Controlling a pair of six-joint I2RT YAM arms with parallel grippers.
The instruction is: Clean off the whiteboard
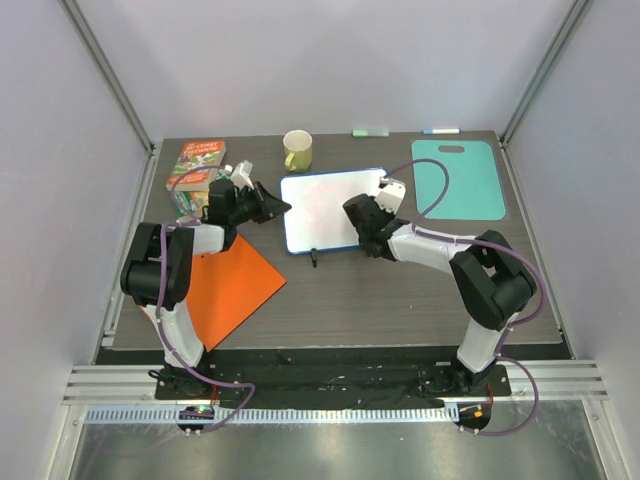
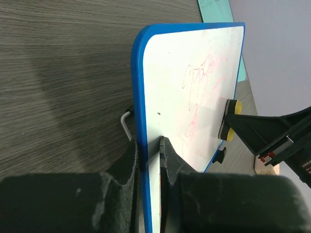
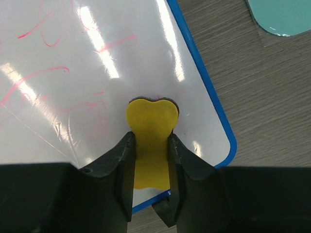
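The whiteboard (image 1: 325,208), white with a thin blue frame and faint red scribbles, lies mid-table. My left gripper (image 1: 272,205) is shut on the whiteboard's left edge; in the left wrist view (image 2: 153,145) the blue rim (image 2: 138,97) sits between the jaws. My right gripper (image 1: 362,222) is shut on a yellow eraser (image 3: 150,141) and presses it on the board's surface (image 3: 73,58) near the lower right corner. The eraser also shows in the left wrist view (image 2: 232,121). Red marks (image 2: 204,82) remain across the board.
An orange folder (image 1: 230,285) lies front left. A teal cutting board (image 1: 458,178) lies at the back right. A yellow-green mug (image 1: 298,150) and a stack of books stand at the back left. A black foot (image 1: 314,258) sticks out below the board.
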